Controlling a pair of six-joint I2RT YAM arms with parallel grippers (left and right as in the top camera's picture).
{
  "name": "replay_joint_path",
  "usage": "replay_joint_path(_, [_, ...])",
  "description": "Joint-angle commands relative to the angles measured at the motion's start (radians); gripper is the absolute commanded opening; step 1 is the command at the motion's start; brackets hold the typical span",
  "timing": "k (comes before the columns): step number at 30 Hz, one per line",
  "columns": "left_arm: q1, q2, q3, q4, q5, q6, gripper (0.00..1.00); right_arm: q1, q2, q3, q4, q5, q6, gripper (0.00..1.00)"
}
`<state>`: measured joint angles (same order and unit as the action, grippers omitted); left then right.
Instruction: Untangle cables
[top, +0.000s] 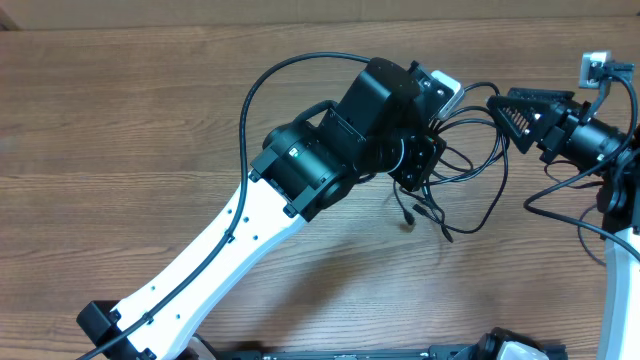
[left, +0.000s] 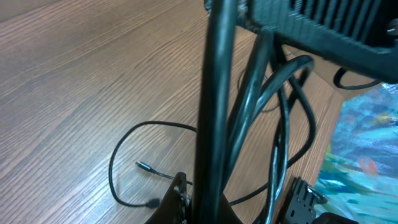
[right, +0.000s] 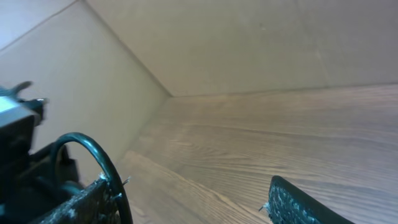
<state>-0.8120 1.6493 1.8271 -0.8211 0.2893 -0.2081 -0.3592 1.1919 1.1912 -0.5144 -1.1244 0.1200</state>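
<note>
Several looped cables (top: 466, 160), strands mostly left-right

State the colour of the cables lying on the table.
Black; the cables show best in the overhead view.

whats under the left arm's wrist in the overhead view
Black cables fan out from beneath the left wrist to the right, loose plug ends resting on the table. The wrist covers its claw and where the strands meet, so any knot there is hidden.

Lighting: even, bright, soft.
You get faint shadows under the cables (top: 462, 160) on the desk (top: 120, 120); left wrist foreground blurs.
</note>
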Motion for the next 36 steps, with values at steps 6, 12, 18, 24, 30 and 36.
replay_joint_path(6, [-0.008, -0.026, 0.018, 0.031, 0.179, 0.014, 0.04, 0.0, -0.014, 0.008, -0.05, 0.299, -0.024, 0.75])
replay_joint_path(12, [-0.008, -0.026, 0.018, 0.036, 0.33, 0.072, 0.04, 0.0, -0.011, 0.008, -0.087, 0.523, -0.024, 0.8])
replay_joint_path(18, [-0.008, -0.026, 0.018, 0.03, 0.449, 0.103, 0.04, 0.0, -0.004, 0.008, -0.111, 0.697, -0.024, 0.82])
replay_joint_path(24, [-0.008, -0.026, 0.018, -0.076, 0.477, 0.21, 0.04, -0.001, 0.002, 0.008, -0.103, 0.88, -0.024, 0.91])
replay_joint_path(30, [-0.008, -0.026, 0.018, -0.153, 0.41, 0.24, 0.04, -0.001, 0.002, 0.008, -0.089, 1.028, -0.024, 0.99])
replay_joint_path(36, [-0.006, -0.027, 0.018, -0.214, 0.269, 0.239, 0.04, -0.002, 0.002, 0.008, -0.067, 1.079, -0.024, 1.0])
